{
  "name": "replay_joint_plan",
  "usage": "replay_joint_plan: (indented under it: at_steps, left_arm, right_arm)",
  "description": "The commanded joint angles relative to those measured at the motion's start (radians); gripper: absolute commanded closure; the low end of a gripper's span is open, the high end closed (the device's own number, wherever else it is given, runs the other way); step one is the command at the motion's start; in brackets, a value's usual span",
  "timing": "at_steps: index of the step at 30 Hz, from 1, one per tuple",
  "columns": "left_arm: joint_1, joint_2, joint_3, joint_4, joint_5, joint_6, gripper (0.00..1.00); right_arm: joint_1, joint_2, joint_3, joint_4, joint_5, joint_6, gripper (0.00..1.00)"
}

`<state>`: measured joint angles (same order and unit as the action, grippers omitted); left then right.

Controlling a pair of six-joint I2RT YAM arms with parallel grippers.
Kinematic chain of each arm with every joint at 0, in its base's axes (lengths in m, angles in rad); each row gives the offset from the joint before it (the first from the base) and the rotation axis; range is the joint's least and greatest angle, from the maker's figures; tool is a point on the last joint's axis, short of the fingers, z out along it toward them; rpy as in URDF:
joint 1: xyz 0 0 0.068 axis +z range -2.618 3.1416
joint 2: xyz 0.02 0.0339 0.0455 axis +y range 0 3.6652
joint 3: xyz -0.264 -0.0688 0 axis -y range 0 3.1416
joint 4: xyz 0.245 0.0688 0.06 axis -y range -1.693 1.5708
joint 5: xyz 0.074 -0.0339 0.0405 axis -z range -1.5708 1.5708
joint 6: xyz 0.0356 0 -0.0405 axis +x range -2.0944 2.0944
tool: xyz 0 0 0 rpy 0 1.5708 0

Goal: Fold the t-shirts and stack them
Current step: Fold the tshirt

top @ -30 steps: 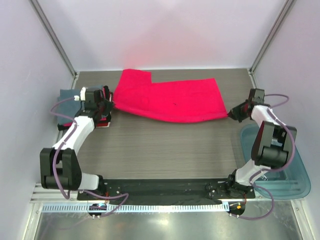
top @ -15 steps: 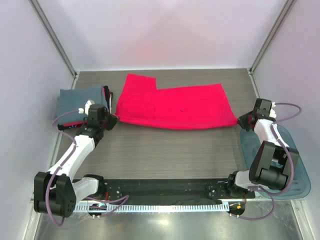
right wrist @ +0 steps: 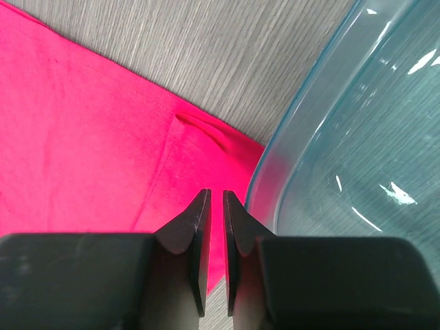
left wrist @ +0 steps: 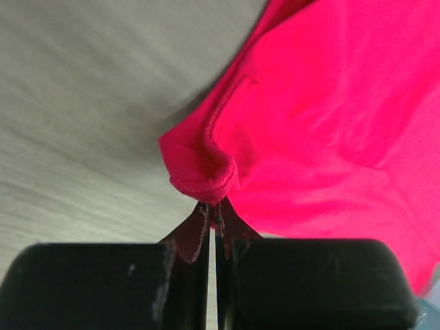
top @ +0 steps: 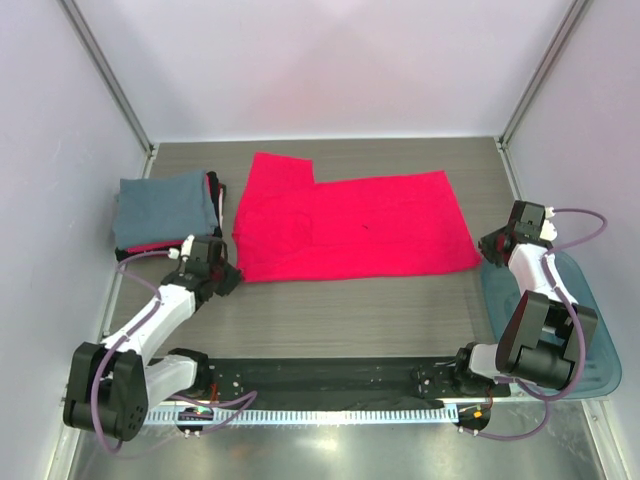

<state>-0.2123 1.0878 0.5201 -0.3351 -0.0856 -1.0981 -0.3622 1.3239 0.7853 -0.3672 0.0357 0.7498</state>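
Note:
A bright red-pink t-shirt [top: 350, 225] lies spread flat across the middle of the table. My left gripper [top: 228, 275] is at its near left corner, shut on a bunched bit of the hem [left wrist: 206, 175], and the fingertips [left wrist: 213, 206] pinch the cloth low over the table. My right gripper [top: 487, 243] is at the shirt's near right corner. In the right wrist view its jaws [right wrist: 214, 196] stand a narrow gap apart over the flat cloth [right wrist: 89, 137], with nothing between them. A slate blue-grey t-shirt [top: 165, 205] lies folded on top of a stack at the far left, with red and dark edges under it.
A translucent teal plastic tub [top: 590, 340] sits at the right edge, its rim [right wrist: 302, 117] right beside the right fingers. Grey wood-grain table [top: 350, 310] lies in front of the shirt. White walls close in the back and sides.
Both grippers drew the shirt toward the near side and the left one lowered its end, and the shirt went from hanging stretched to lying flat. The right jaws no longer pinch the corner.

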Motion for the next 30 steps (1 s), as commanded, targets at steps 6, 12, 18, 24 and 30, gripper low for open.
replay_joint_plan:
  at_steps: [6, 12, 18, 24, 30]
  left_arm:
    - [-0.016, -0.057, -0.034, -0.076, -0.069, -0.045, 0.88]
    - [-0.018, -0.112, 0.009, -0.163, -0.112, -0.019, 0.44]
    - [-0.019, -0.158, 0.099, -0.177, -0.025, 0.185, 0.4]
    - [-0.019, -0.129, 0.213, -0.13, -0.016, 0.282, 0.25]
    - [-0.018, 0.018, 0.267, 0.04, -0.002, 0.316, 0.14]
  right_arm:
    - [-0.006, 0.008, -0.004, 0.016, 0.052, -0.033, 0.65]
    - [-0.004, -0.026, 0.006, 0.031, 0.032, -0.049, 0.62]
    - [0.037, -0.026, 0.037, 0.105, -0.066, -0.102, 0.62]
    - [0.193, 0.099, 0.201, 0.117, -0.047, -0.141, 0.62]
    - [0.448, 0.256, 0.394, 0.097, -0.067, -0.32, 0.6]
